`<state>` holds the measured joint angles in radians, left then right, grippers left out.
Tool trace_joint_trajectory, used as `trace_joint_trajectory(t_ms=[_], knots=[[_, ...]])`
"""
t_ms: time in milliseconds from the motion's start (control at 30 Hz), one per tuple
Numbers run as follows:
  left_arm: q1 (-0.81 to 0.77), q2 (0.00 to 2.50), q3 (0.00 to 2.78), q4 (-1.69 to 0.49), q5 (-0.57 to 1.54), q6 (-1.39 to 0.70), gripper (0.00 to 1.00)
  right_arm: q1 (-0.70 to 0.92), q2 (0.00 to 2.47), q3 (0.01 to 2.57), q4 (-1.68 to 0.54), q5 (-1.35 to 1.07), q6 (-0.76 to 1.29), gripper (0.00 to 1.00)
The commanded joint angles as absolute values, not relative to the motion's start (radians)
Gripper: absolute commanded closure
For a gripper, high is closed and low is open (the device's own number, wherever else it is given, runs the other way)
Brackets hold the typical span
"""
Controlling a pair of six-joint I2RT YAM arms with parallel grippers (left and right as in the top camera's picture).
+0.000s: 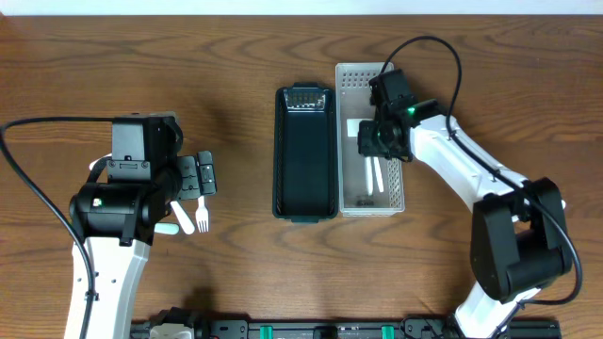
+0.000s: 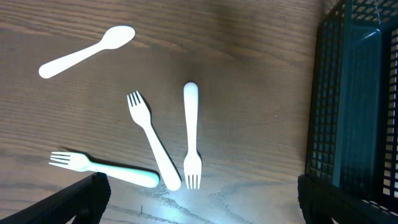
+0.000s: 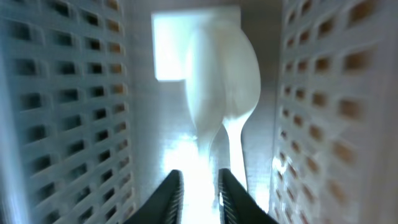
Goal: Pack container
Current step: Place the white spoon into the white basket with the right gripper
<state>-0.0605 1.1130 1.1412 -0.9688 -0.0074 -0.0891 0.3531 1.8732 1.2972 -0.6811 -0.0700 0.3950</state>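
Note:
Three white forks lie on the wood under my left gripper (image 1: 203,176): one slanted (image 2: 152,140), one upright (image 2: 191,134), and one with a pale teal handle (image 2: 102,167). A white spoon (image 2: 87,51) lies further off. In the left wrist view the left gripper (image 2: 205,208) is wide open and empty above them. My right gripper (image 1: 377,141) is down inside the white basket (image 1: 403,179). Its jaws (image 3: 199,193) are slightly apart with a white spoon's handle between them. Another white spoon (image 3: 224,81) lies just ahead, its handle beside the right finger.
A black mesh container (image 1: 280,151) stands empty at the centre, touching the white basket, and also shows in the left wrist view (image 2: 357,93). The basket's perforated walls (image 3: 62,93) close in on both sides of the right gripper. White utensils (image 1: 372,174) lie in the basket.

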Motion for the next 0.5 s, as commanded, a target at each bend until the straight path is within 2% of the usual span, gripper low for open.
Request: trace_joint_trajectory(t_ms=[0, 233, 333, 467], knots=[[-0.056, 1.119, 1.156, -0.971, -0.016, -0.086, 0.02, 0.360, 1.855, 1.312, -0.683, -0.088, 0.339, 0.58], [-0.056, 1.119, 1.156, -0.971, -0.016, -0.086, 0.02, 0.292, 1.723, 1.487, -0.879, 0.025, 0.362, 0.51], [-0.056, 1.119, 1.156, -0.971, -0.016, -0.086, 0.02, 0.204, 1.622, 1.551, -0.963, 0.090, 0.360, 0.35], [-0.056, 1.119, 1.156, -0.971, -0.016, -0.086, 0.02, 0.038, 1.506, 1.560, -1.080, 0.102, 0.317, 0.27]])
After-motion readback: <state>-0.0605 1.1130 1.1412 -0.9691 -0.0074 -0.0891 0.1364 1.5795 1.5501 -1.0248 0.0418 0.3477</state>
